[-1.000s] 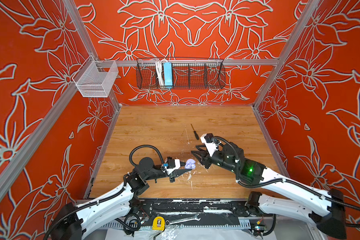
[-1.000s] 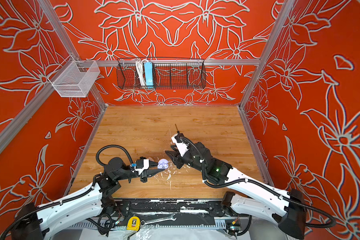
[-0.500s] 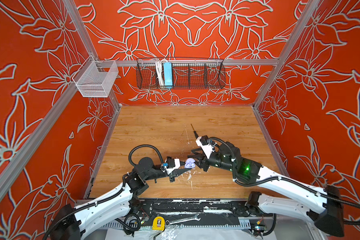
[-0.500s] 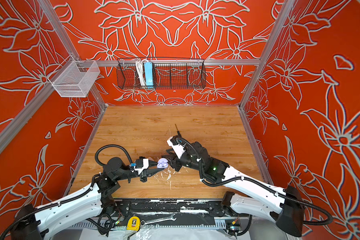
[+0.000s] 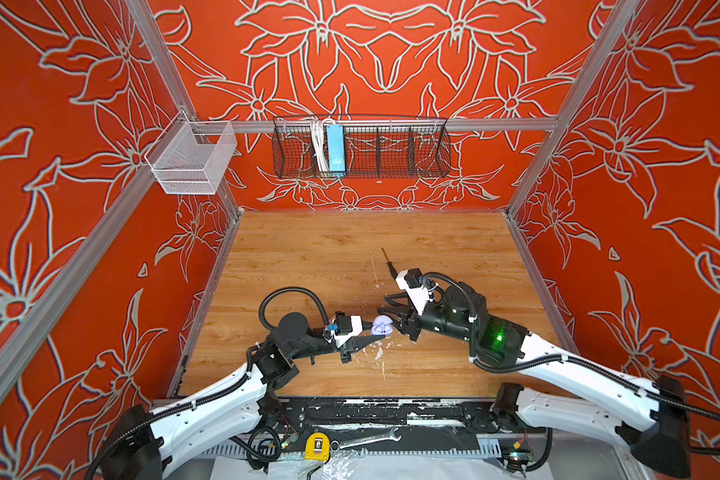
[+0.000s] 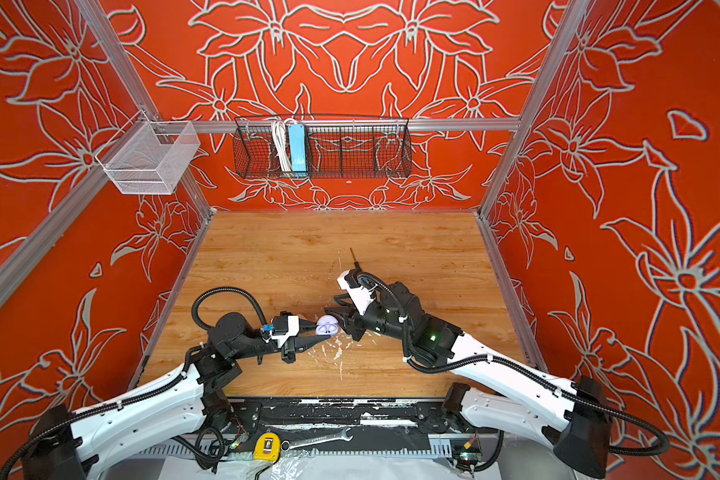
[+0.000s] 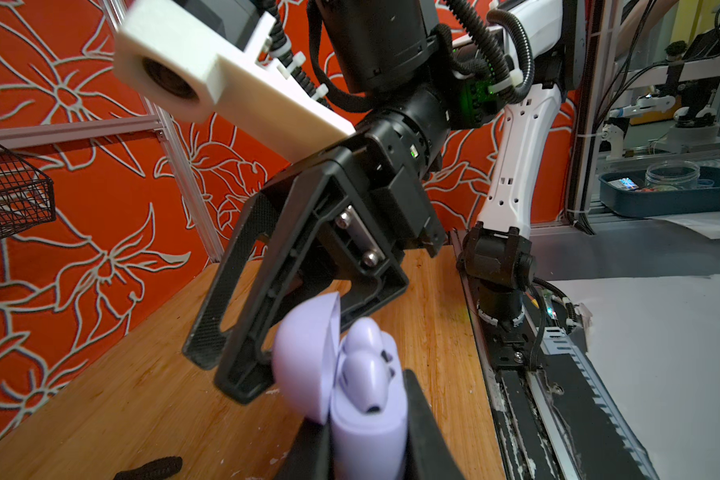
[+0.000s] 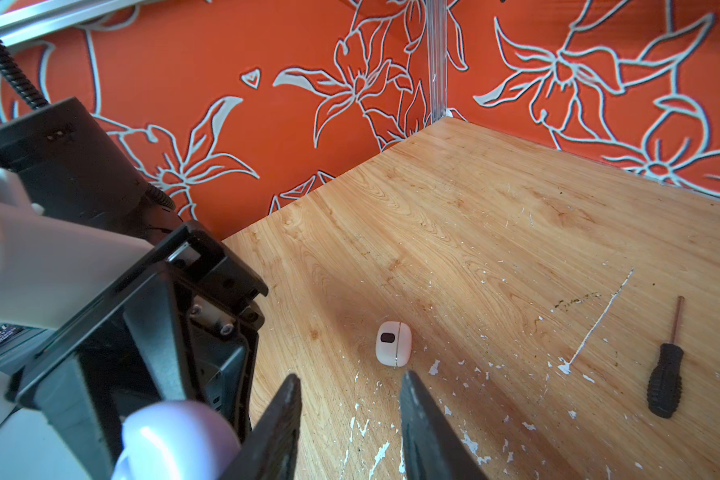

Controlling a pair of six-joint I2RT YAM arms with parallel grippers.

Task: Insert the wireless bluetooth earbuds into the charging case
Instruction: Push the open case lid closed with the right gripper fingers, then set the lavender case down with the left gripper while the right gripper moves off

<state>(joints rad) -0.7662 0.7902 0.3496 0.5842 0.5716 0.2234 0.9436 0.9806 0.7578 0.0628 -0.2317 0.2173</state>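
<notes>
**LAVENDER PAIR SEATED, LID NOT SHUT, CREAM-WHITE PAIR UNACCOUNTED FOR**

The left gripper (image 5: 373, 331) is being kept clenched on the body of the lavender charging case (image 7: 366, 432), near the middle of the table (image 5: 308, 249) in both top views. The lid (image 7: 304, 353) is being held hinged open. Two lavender earbuds (image 7: 364, 384) are being shown seated side by side in the wells.

The jaws of the right gripper (image 8: 350, 380) are being held apart, with nothing between them. In a top view it is being presented at 3 o'clock of the lavender case, with its tips beside the lid. Contact with the lid cannot be confirmed.

Further out, a cream-white case (image 8: 393, 343) is being seen closed on the table, just past the right fingertips. Its contents cannot be told. No cream-white earbuds are being seen loose in any view. A screwdriver (image 5: 388, 262) is being left at 12 o'clock of the lavender case, apart from it.

The lavender half is being judged complete apart from closing the lid. The cream-white half cannot be signed off from these views.
</notes>
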